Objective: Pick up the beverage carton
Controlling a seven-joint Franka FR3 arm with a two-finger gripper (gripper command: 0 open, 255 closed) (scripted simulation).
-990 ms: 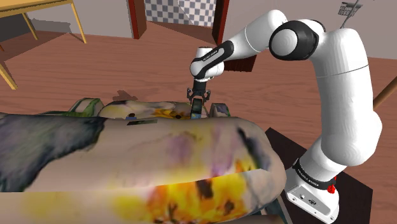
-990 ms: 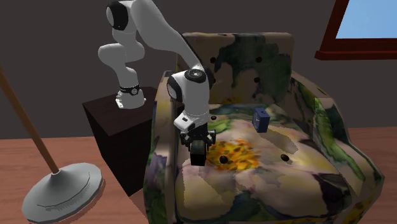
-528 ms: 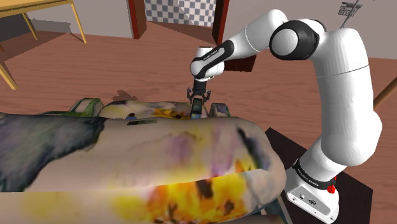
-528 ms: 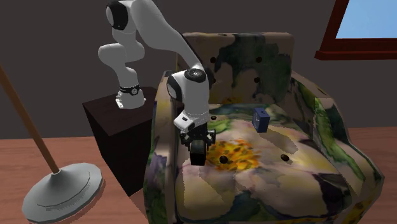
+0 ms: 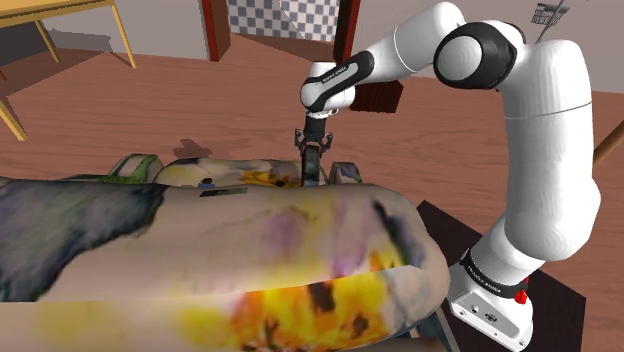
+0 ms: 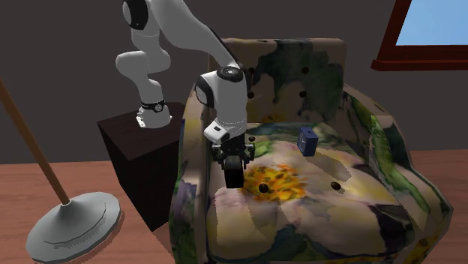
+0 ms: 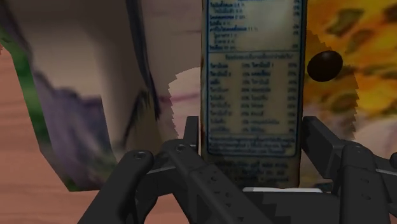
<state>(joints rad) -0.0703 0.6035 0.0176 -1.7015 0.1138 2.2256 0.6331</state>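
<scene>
Wrist view: carton (image 7: pixel 251 70) sits right between the two black fingers (image 7: pixel 188 153), its printed table facing the camera and its length running out away from the hand.
Jaws: closed in on the carton, one finger pressed to each narrow side, so the gripper (image 7: pixel 251 130) has it clamped.
Seat contact: can't tell whether the carton rests on the cushion or hangs clear.
Shoulder view: we're looking over the armchair (image 5: pixel 300 230) from behind. The gripper points straight down just past its top edge, and the arm (image 5: pixel 540 120) arcs over from the stand (image 5: pixel 565 305).
Second exterior view: the seat is front-on here. The gripper is low over its near part, just beside the orange patch, and the carton is hard to pick out against the black fingers.
Blue box (image 6: pixel 307 140): at the back of the seat, well apart from the gripper.
Surface: floral cushion in cream, yellow and purple, dotted with black buttons (image 7: pixel 324 65).
Room: wooden floor (image 5: pixel 180 90), yellow table (image 5: pixel 70 12), checkered wall (image 5: pixel 280 18), a lamp base (image 6: pixel 71 221) beside the stand, and a window (image 6: pixel 439 22) in a dark wall.
</scene>
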